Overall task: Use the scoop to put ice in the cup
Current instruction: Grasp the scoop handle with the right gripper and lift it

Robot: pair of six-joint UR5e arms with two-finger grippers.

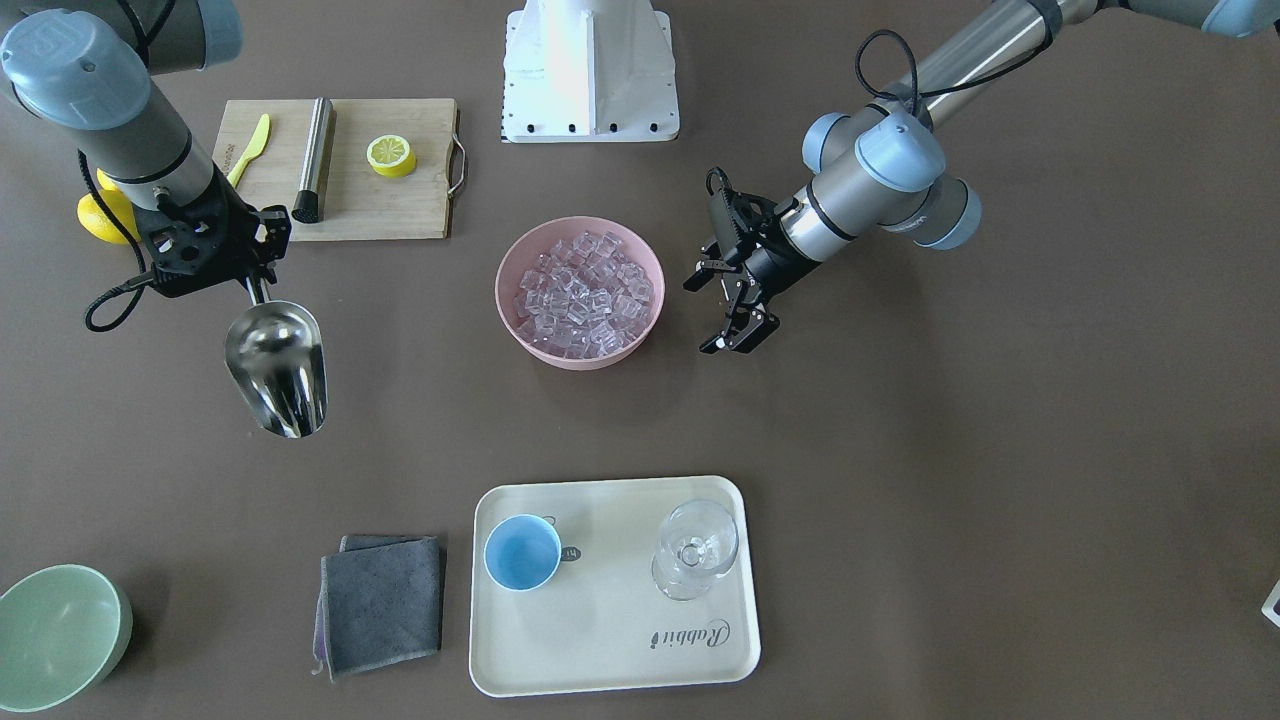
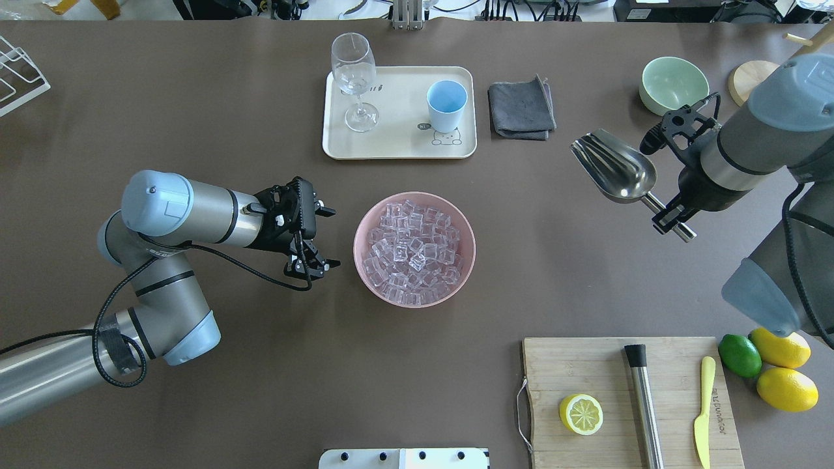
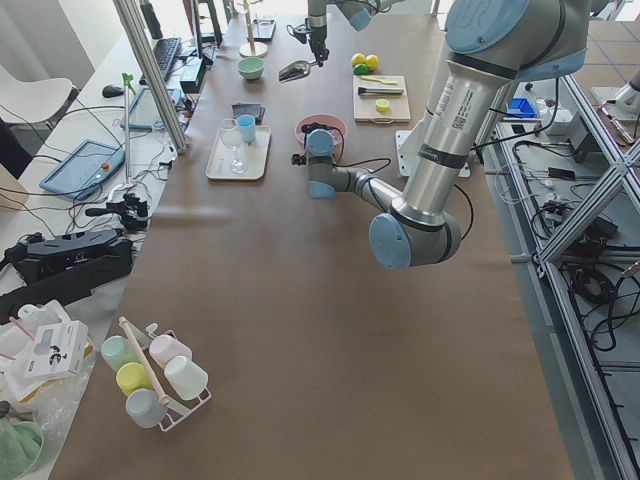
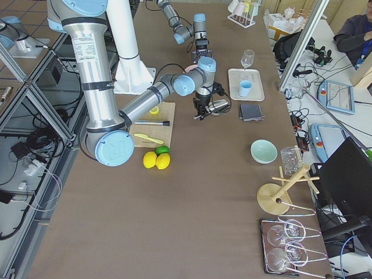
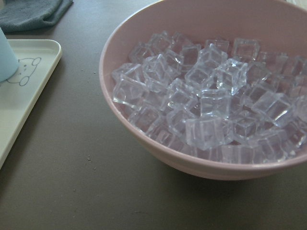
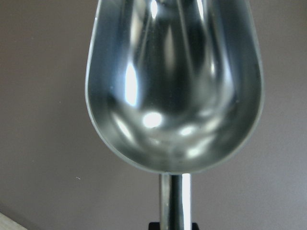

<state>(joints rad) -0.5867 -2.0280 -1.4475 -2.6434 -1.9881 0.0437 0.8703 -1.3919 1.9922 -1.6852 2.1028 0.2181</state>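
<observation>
Cream tray (image 1: 600, 640) lettered "Rabbit", scoop (image 1: 277, 365) empty, handle clamped in right gripper (image 1: 255, 285), well apart from ice (image 1: 583, 295), left gripper (image 1: 705, 315) spread wide beside pink bowl (image 1: 505, 300)

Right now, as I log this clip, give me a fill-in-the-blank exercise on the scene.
1. The right claw holds the scoop by its ____.
2. All the ice lies in the ____ bowl.
3. The cup stands on the tray beside a ____.
4. The left claw is ____ and holds nothing.
Missing words: handle; pink; glass; open.
</observation>
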